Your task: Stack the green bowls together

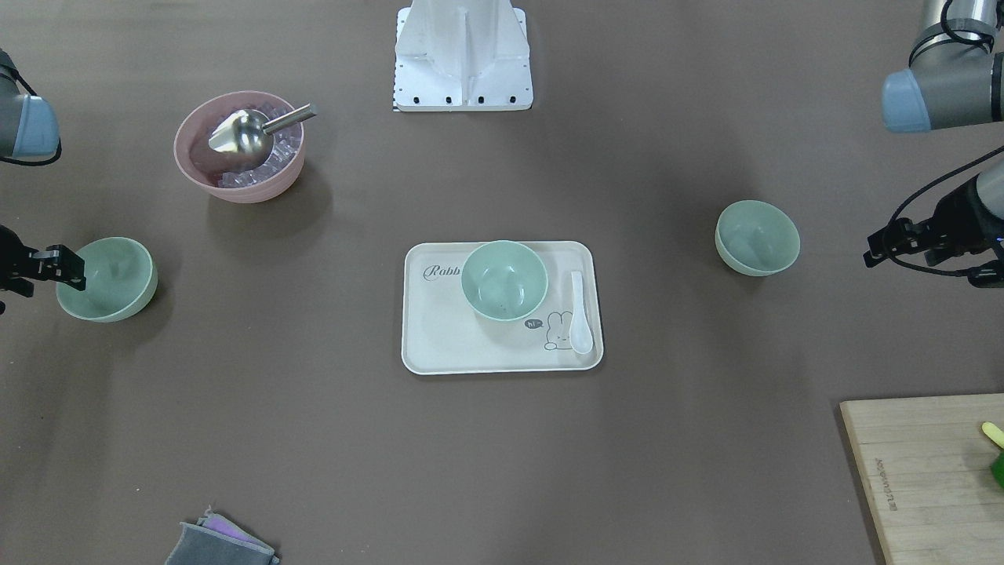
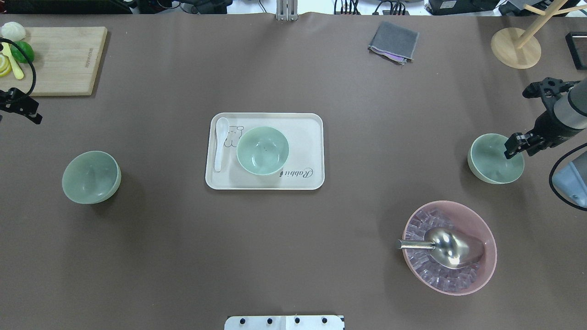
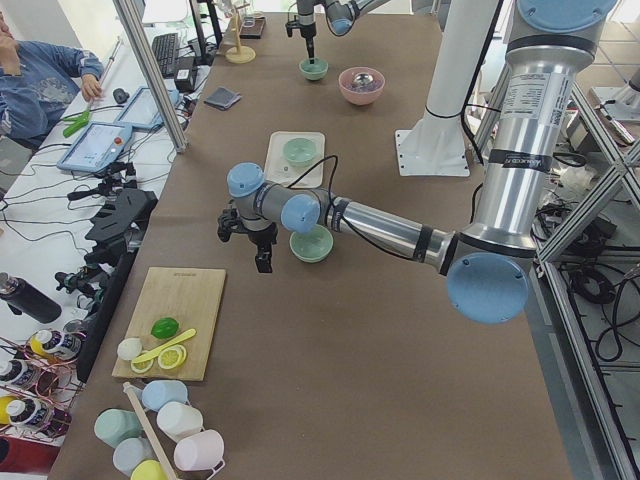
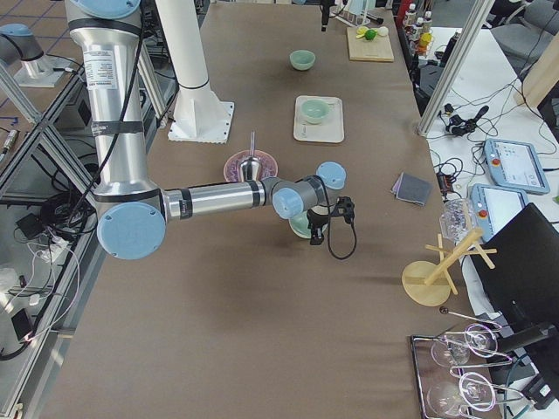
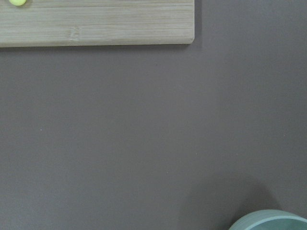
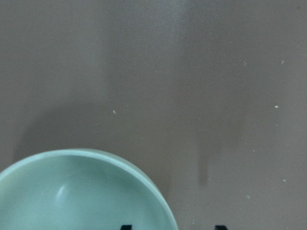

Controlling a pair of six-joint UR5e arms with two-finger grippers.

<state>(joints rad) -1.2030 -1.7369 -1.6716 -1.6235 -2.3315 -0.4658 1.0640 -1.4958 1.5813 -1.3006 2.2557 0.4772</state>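
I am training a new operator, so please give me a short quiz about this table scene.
1. How many green bowls are there, and are any stacked?
2. True or false: the white spoon lies in the pink bowl.
3. Which end effector is at a green bowl's rim? A) left B) right C) neither

Key:
1. Three, none stacked.
2. False: the white spoon lies on the tray.
3. B: the right end effector.
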